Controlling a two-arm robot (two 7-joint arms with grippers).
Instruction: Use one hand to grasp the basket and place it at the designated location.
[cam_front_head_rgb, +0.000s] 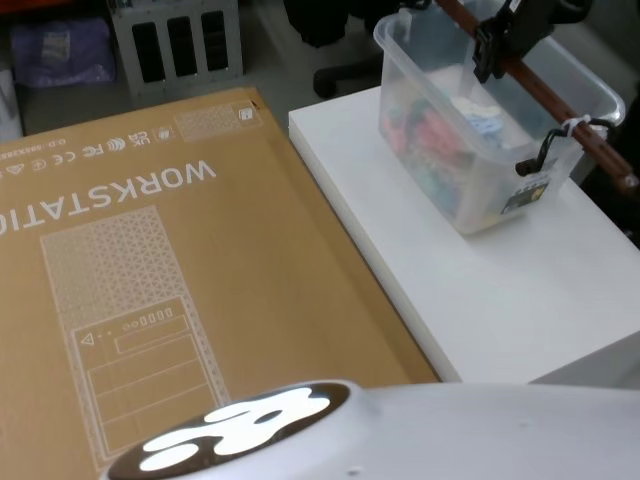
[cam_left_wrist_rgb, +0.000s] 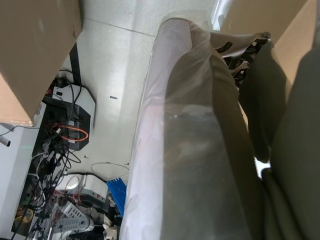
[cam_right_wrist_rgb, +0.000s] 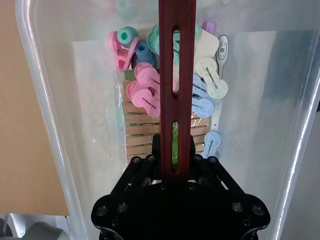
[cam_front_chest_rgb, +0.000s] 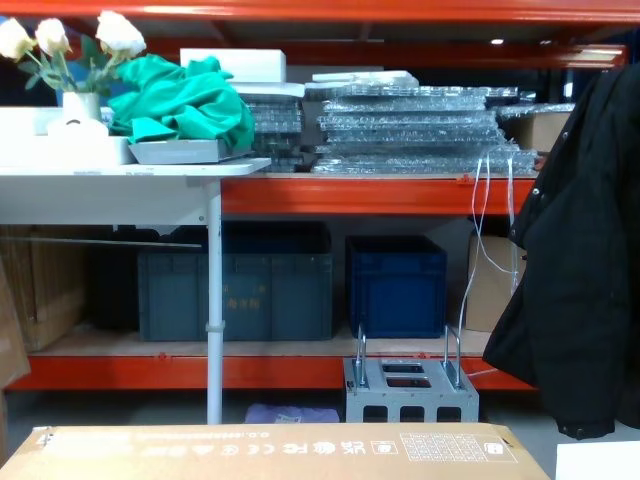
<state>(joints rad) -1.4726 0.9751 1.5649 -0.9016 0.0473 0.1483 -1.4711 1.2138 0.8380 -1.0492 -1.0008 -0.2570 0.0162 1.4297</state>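
Up at the far right of the head view, the right gripper (cam_front_head_rgb: 497, 48) is clamped on a reddish-brown bar (cam_front_head_rgb: 590, 145) that runs slantwise across the open top of the basket (cam_front_head_rgb: 480, 190). In the right wrist view the black claw (cam_right_wrist_rgb: 174, 150) is drawn narrow, its fingers pressed to both sides of the slotted bar (cam_right_wrist_rgb: 176, 50), with the basket (cam_right_wrist_rgb: 60, 150) directly beneath.

The basket sits over the far part of the white table (cam_front_head_rgb: 500, 300), near the right edge. I cannot tell whether its base touches the tabletop or hangs just above it. Inside lie pastel clips (cam_front_head_rgb: 430, 140) in pink, blue, teal and cream (cam_right_wrist_rgb: 145, 80), on top of a row of wooden pegs (cam_right_wrist_rgb: 140, 125). A black hook (cam_front_head_rgb: 540, 155) hangs from the bar by the basket's near corner, where a label (cam_front_head_rgb: 525, 195) is stuck to the wall.

Left of the table, touching its edge, lies a large flat cardboard box (cam_front_head_rgb: 200, 280) printed WORKSTATION. Its top edge also runs along the bottom of the chest view (cam_front_chest_rgb: 280, 450).

Beyond it the chest view takes in orange shelving with a blue crate (cam_front_chest_rgb: 395, 285), a grey block (cam_front_chest_rgb: 410, 385) with two loop handles on the floor, and a black coat (cam_front_chest_rgb: 580, 280) hanging at the right.

The left wrist view looks down past a plastic-wrapped shape (cam_left_wrist_rgb: 190, 150) at a pale floor with tangled cables (cam_left_wrist_rgb: 60, 135).
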